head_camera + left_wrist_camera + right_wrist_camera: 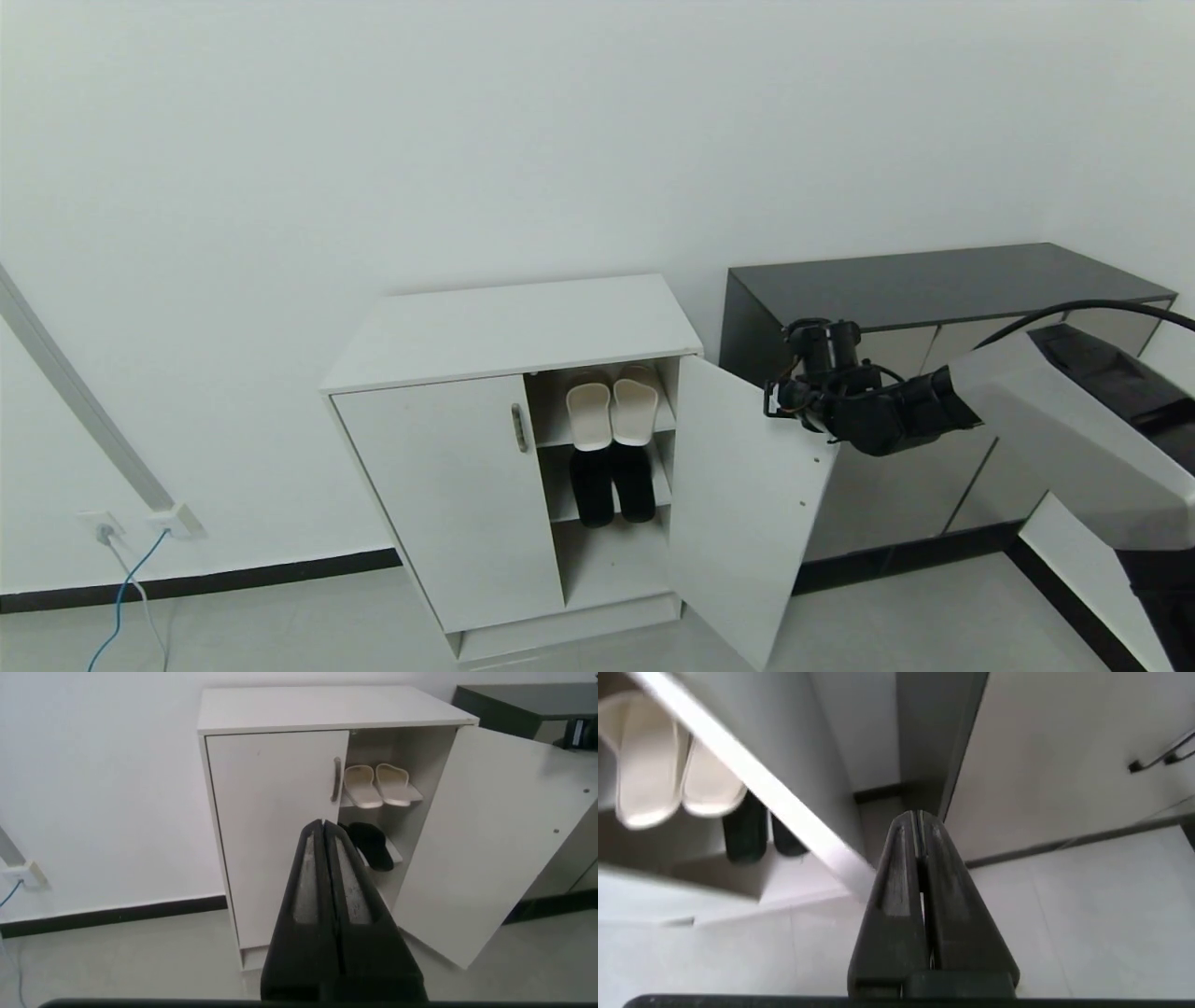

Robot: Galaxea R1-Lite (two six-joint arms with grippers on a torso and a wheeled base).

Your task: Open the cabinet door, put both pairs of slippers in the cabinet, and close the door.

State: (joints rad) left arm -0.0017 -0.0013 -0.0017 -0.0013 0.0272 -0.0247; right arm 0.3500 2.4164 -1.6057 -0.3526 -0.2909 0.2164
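cabinet (pixel 509 331) door (pixel 747 504) open, white slippers (pixel 611 411) over black slippers (pixel 611 485) inside | white wall (pixel 467 140), grey floor (pixel 934 616), dark sideboard (pixel 934 280) beside | right gripper (pixel 775 403) together at door edge | left gripper (pixel 324 835) together

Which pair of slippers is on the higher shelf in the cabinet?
The white pair; the black pair sits one level below it.

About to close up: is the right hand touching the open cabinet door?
Cannot tell. Head view: the right hand sits at the open cabinet door's top outer corner. Right wrist view: it overlaps the door edge. Neither shows contact or a gap.
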